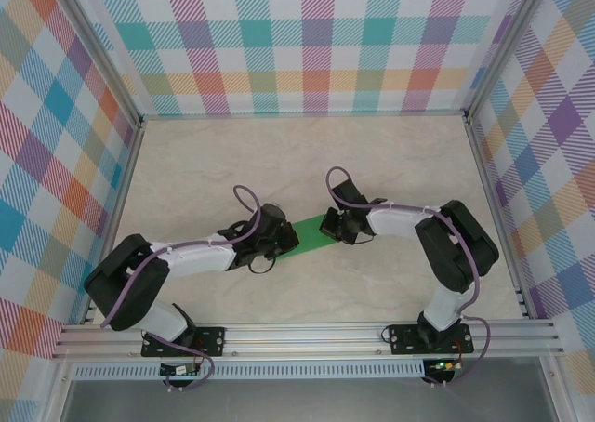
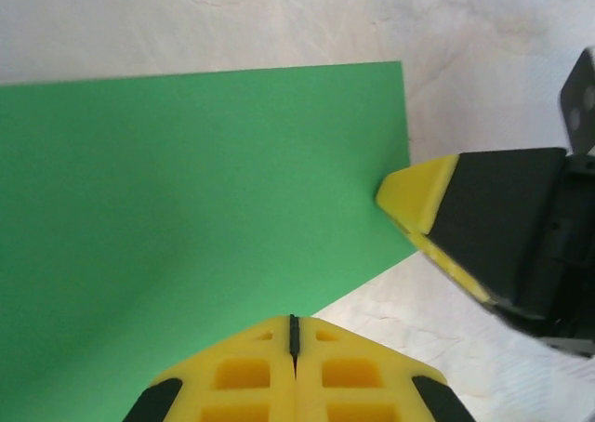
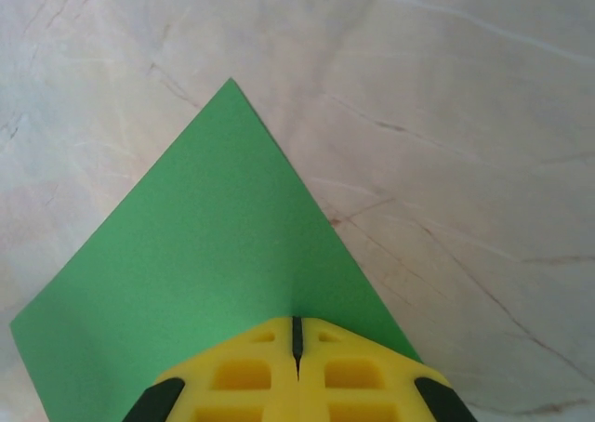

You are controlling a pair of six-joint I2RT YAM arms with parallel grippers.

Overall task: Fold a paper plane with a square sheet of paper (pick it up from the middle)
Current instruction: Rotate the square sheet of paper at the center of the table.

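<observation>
The square sheet of paper (image 1: 312, 233) is bright green and lies on the table between my two grippers, mostly hidden under them from above. My left gripper (image 1: 275, 243) has its yellow fingertips (image 2: 294, 338) shut together at the sheet's near edge (image 2: 186, 208). My right gripper (image 1: 337, 227) is also shut. Its tips (image 3: 296, 336) rest over the sheet (image 3: 214, 245), close to the sheet's right edge and below a sharp corner. In the left wrist view the right gripper's yellow tip (image 2: 418, 194) touches the sheet's right edge. I cannot tell whether any paper is pinched between either pair of tips.
The table (image 1: 307, 162) is pale marble-patterned, with checked walls on three sides. An aluminium rail (image 1: 307, 334) carrying the arm bases runs along the near edge. Bare tabletop lies behind and on both sides of the sheet.
</observation>
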